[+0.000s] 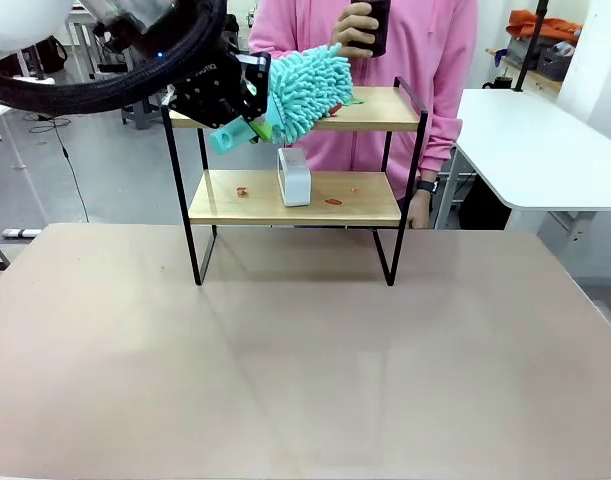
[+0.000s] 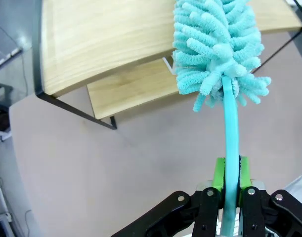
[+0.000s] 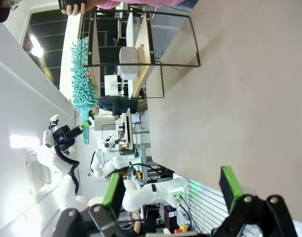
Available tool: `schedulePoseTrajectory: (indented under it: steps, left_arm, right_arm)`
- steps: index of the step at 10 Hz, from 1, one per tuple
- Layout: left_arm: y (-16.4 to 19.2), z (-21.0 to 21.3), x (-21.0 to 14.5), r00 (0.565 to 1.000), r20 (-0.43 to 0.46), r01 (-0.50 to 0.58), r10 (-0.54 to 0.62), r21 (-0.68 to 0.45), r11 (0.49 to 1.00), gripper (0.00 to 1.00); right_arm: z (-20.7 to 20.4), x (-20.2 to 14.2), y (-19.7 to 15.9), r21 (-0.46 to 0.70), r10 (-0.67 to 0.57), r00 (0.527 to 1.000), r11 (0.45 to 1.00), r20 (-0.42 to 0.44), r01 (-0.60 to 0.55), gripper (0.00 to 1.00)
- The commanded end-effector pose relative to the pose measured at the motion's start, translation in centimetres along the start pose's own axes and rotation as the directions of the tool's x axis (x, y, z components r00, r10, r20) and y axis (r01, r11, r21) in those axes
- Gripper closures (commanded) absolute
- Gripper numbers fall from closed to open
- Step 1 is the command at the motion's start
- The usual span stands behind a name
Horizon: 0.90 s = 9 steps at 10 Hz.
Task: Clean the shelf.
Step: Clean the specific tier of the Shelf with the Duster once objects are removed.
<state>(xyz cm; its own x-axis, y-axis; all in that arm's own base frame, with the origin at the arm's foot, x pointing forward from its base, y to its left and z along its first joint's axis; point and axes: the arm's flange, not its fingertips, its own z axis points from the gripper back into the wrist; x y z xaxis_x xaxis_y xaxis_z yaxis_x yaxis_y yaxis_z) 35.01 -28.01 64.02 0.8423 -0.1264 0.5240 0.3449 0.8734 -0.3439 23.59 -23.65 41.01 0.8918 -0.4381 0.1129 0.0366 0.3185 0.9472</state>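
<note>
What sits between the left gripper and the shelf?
The teal duster: handle clamped in the left gripper, fluffy head at the top board of the shelf; left wrist view shows it.

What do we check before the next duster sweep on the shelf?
1. Grip: left gripper shut on the duster handle. Ok.
2. Duster head at the middle of the shelf's top board. Contact: cannot tell.
3. Lower board: red crumbs lie on it. Not ok.
4. White box stands mid lower board, in a sweep's way. Not ok.
5. Person's hand, holding a dark thing, is close above the duster. Not ok.
6. Right gripper open, away from the shelf. Ok.
</note>
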Motion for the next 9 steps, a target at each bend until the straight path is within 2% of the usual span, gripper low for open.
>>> schedulePoseTrajectory:
  steps: [1,3,5,7,9]
  left_arm:
    - [0.7,0.6,0.3,0.999,-0.016,0.046,-0.046,-0.044,0.998,1.00]
    - [1.2,1.1,0.4,0.993,-0.082,0.077,-0.087,-0.116,0.990,1.00]
    - [1.9,1.3,0.1,0.972,-0.158,0.149,-0.175,-0.163,0.975,1.00]
    - [2.8,1.7,0.0,0.912,-0.288,0.217,-0.291,-0.260,0.941,1.00]
    - [4.0,3.4,0.1,0.815,-0.404,0.233,-0.415,-0.428,0.873,1.00]
  right_arm:
    - [0.0,0.1,0.1,0.011,0.029,1.000,1.000,0.005,-0.029,0.00]
    - [0.0,0.1,0.1,0.011,0.029,1.000,1.000,0.005,-0.029,0.00]
    - [0.0,0.1,0.1,0.011,0.029,1.000,1.000,0.005,-0.029,0.00]
    - [0.0,0.1,0.1,0.011,0.029,1.000,1.000,0.005,-0.029,0.00]
    - [0.0,0.1,0.1,0.011,0.029,1.000,1.000,0.005,-0.029,0.00]
